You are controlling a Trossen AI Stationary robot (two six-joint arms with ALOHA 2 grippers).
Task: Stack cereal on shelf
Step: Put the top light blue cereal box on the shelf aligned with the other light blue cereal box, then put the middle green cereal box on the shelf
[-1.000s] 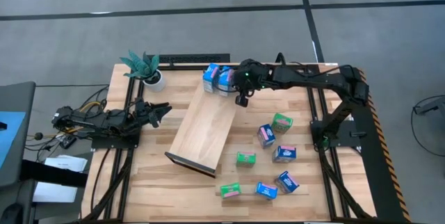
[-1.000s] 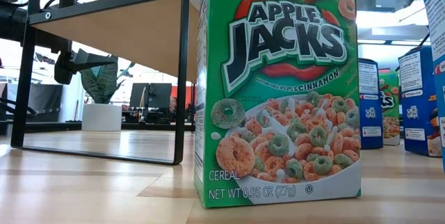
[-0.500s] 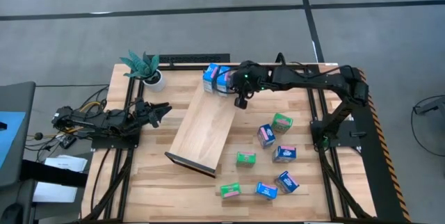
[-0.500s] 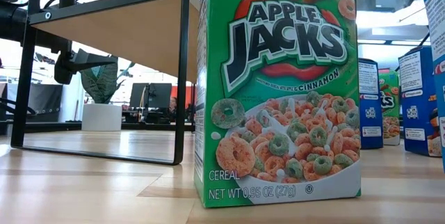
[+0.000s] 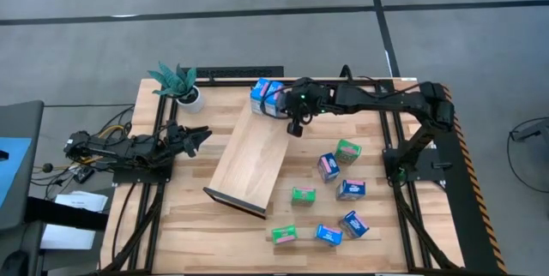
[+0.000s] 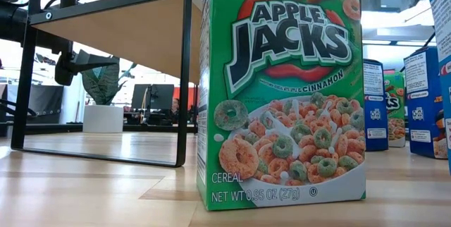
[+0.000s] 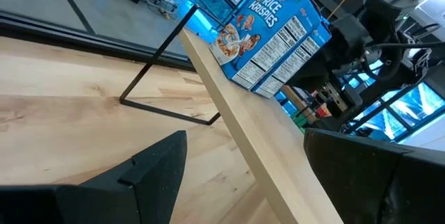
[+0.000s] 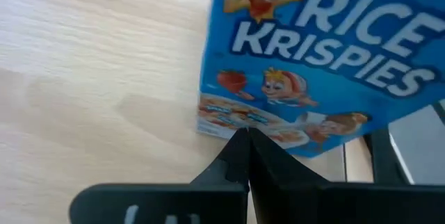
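The shelf (image 5: 249, 160) lies slantwise at the table's middle, a light-wood board with dark end pieces. Two blue cereal cartons (image 5: 268, 96) stand on its far end. One of them, a Rice Krispies carton (image 8: 313, 50), fills the right wrist view. My right gripper (image 5: 294, 127) is shut just right of these cartons, fingertips (image 8: 245, 140) at the carton's lower edge. Several more blue and green cartons (image 5: 328, 166) stand loose on the table's right half. My left gripper (image 5: 202, 137) waits open at the table's left, facing the shelf (image 7: 257, 133). My right gripper has its shut fingertips (image 8: 245, 140) at the bottom edge of the Rice Krispies carton's printed face (image 8: 257, 123), coming level from the table's right. Whether they touch it, I cannot tell. The carton stands upright on the board.
A potted plant (image 5: 180, 83) stands at the far left corner. In the low view a green Apple Jacks carton (image 6: 282, 93) stands close to the camera, with the shelf (image 6: 113, 22) left of it and blue cartons (image 6: 375, 103) farther right. Bare wood lies on the near left.
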